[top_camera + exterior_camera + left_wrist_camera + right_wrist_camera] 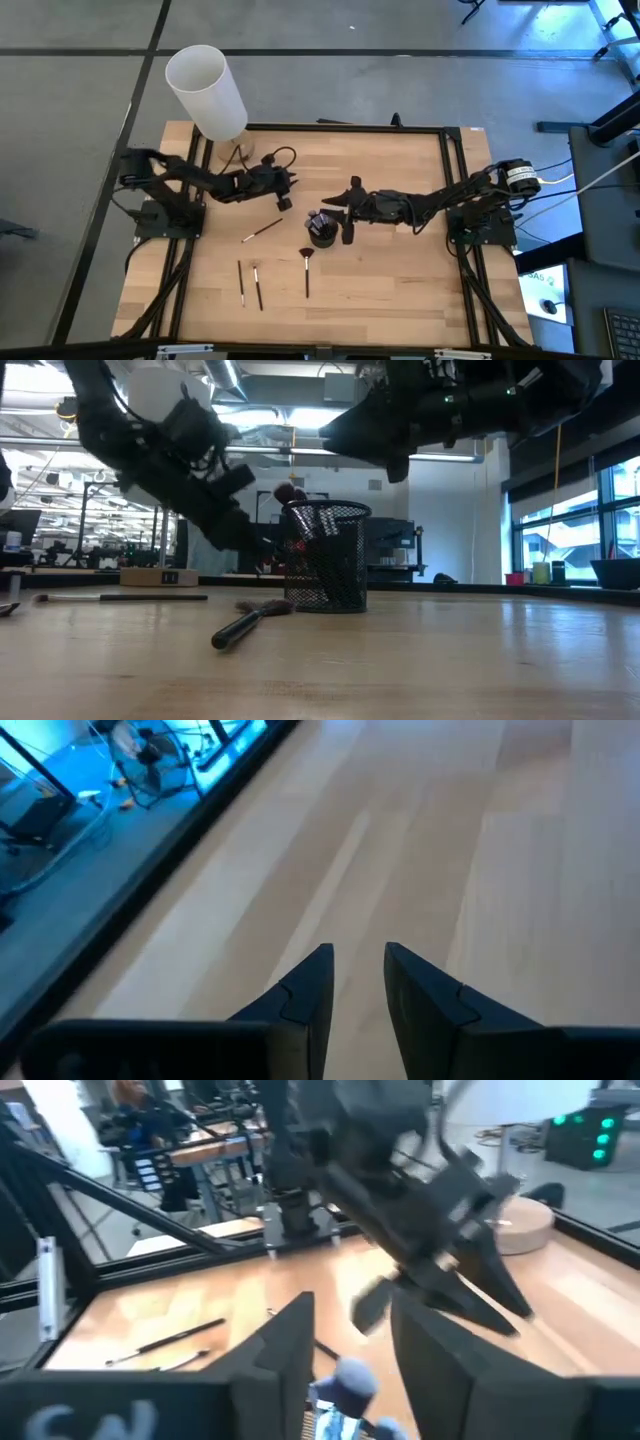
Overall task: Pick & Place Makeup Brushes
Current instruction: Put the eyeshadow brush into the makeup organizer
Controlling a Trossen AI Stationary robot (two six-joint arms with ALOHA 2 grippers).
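A black mesh cup [322, 229] [325, 555] stands mid-table with several makeup brushes upright in it. Their tufted tips [350, 1378] show just below my right gripper [352, 1342], which hovers open above the cup's far side [338, 205]. More brushes lie flat on the wood: one slanted [262, 231], two side by side [241, 283] [258, 287], and a fan-shaped one [306, 271] near the cup. My left gripper [288, 190] [357, 970] hangs open over bare table, left of the cup, with nothing between its fingers.
A tall white cylinder [205, 90] on a round wooden base [238, 152] stands at the far left corner. A black frame [452, 180] runs along the table's edges. Bare wood lies toward the near right of the table [400, 290]. A person [130, 1100] sits in the room beyond.
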